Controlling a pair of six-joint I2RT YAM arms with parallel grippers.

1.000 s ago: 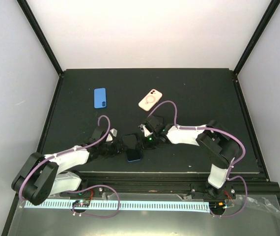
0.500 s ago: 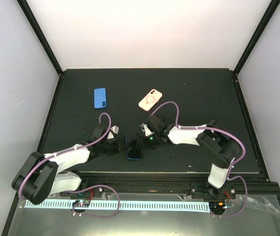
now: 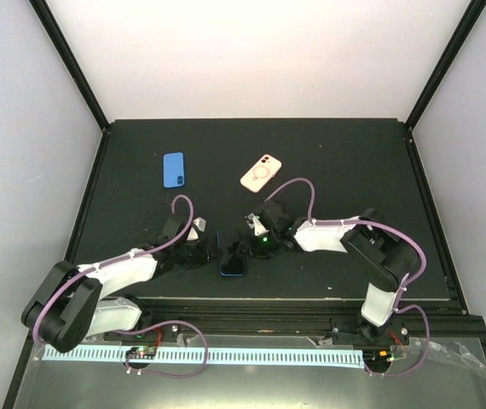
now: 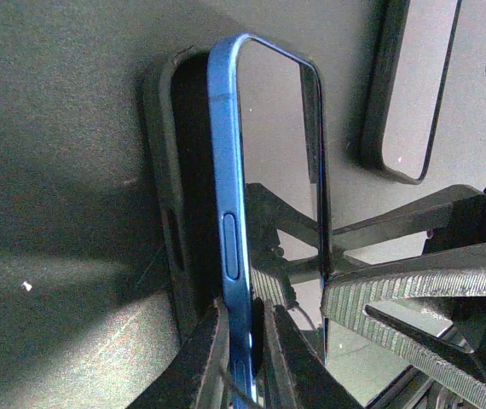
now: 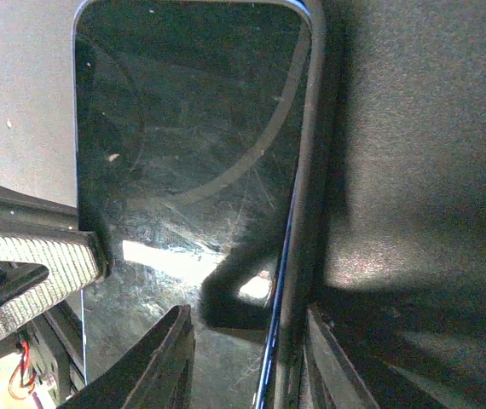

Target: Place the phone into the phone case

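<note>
black table (image 3: 354,162) fills the floor of the booth. both arms reach in to its near-middle: l arm (image 3: 119,273) from the left, r arm (image 3: 337,236) from the right, tips almost meeting.

between them is the phone (image 4: 277,153), blue-framed w/ dark glass, lying face up. a dark case (image 4: 162,170) sits just behind its back, rim along the frame. can't tell if it's seated in it at all.

phone case (image 3: 261,174), pale pink, lies flat w/ the white ring up at mid-table. it's well apart from the phone & nothing touches it. a blue slab (image 3: 173,169), phone-shaped, lies flat to its left, also apart.

l gripper (image 4: 245,362) is narrow, fingers pinched on the phone's blue side frame below the button.

r gripper (image 5: 247,366) is part-spread & straddles the phone's other long edge. one finger is over the glass, the other outside the dark rim. can't tell if it's actually clamping.
</note>
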